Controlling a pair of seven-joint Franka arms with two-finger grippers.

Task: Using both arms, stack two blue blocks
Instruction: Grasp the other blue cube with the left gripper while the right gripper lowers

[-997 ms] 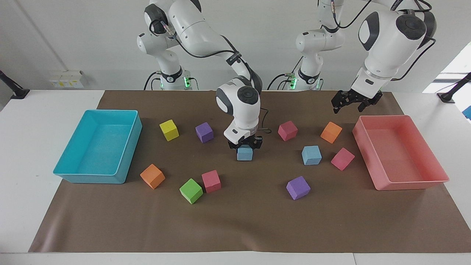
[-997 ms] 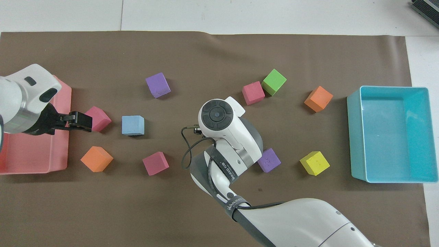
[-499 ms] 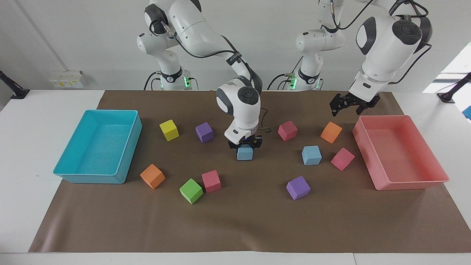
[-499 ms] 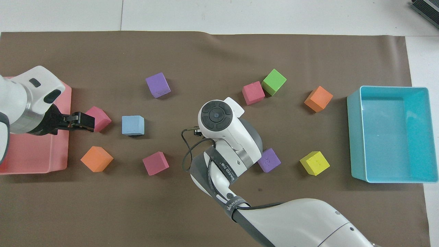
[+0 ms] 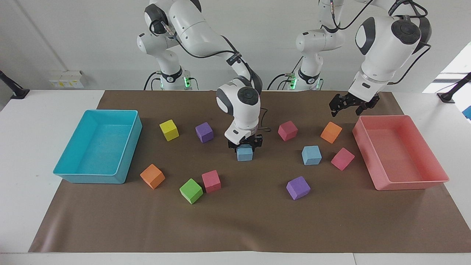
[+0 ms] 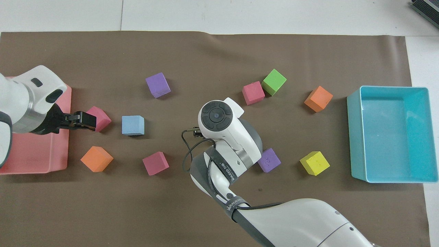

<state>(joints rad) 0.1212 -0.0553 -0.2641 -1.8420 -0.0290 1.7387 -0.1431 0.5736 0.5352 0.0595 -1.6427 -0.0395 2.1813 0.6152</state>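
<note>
Now the right gripper (image 5: 244, 143) has its fingers open around one blue block (image 5: 244, 154); the left gripper (image 5: 349, 105) hangs with fingers open above the orange cube (image 5: 331, 132).

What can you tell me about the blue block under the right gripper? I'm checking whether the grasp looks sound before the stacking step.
The blue block is a small, matte, light sky-blue cube that looks like foam. It sits squarely upright near the middle of the brown mat, its top edge between the black fingers of the right gripper, which comes straight down on it. Whether it rests on the mat or is just lifted cannot be told. No other cube touches it. In the overhead view the arm hides it.
</note>
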